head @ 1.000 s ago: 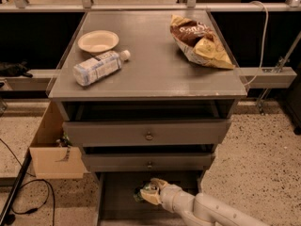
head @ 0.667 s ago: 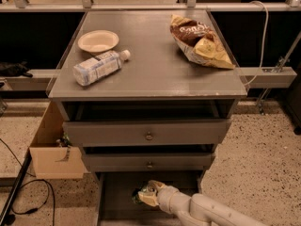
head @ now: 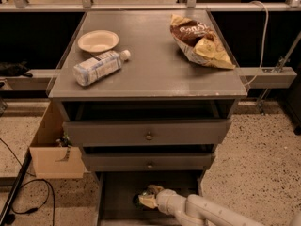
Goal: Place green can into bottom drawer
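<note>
The single camera view looks down on a grey cabinet (head: 155, 79) with 3 drawers in its front. The bottom drawer (head: 117, 192) is pulled out toward the camera, its flat dark floor open to view under the 2 upper drawers (head: 113, 133), which each carry 1 small round knob and sit nearly shut. The gripper (head: 146, 197) is low inside the bottom drawer, near the middle of its floor, at the end of a pale arm (head: 202, 212) that comes in from the lower right corner. A small dark shape at the left tip of the gripper looks like the green can (head: 138, 200); it sits inside the bottom drawer, touching or just beside the gripper, and whether the gripper clamps it or is loose around it cannot be told. On the cabinet top, a clear plastic bottle (head: 98, 68) with a white cap lies on its side near the left front, with a shallow pale bowl (head: 98, 41) just behind it. A crumpled brown and yellow snack bag (head: 201, 42) lies at the right rear. On the speckled floor left of the cabinet stands an open cardboard box (head: 52, 160), and a black cable (head: 29, 196) loops on the floor near it
</note>
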You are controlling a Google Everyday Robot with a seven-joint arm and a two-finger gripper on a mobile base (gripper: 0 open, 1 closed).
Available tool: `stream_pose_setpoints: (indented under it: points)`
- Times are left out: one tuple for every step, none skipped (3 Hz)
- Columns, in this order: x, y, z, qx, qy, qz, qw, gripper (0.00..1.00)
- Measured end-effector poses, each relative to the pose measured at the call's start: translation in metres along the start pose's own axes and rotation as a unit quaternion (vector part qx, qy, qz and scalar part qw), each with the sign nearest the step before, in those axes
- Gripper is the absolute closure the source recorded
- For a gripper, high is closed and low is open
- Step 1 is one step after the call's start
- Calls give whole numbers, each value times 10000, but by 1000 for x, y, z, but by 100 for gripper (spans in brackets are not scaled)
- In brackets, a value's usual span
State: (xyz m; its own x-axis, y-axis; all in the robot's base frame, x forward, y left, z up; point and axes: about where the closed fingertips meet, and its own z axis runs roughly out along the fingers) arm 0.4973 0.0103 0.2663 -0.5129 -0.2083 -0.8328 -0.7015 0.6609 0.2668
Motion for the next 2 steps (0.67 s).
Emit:
stream_pose_setpoints:
  points:
    - [18,-17,20,-25,156,79,9998,100]
    - [38,-23,29,-7,241,201,9995,100]
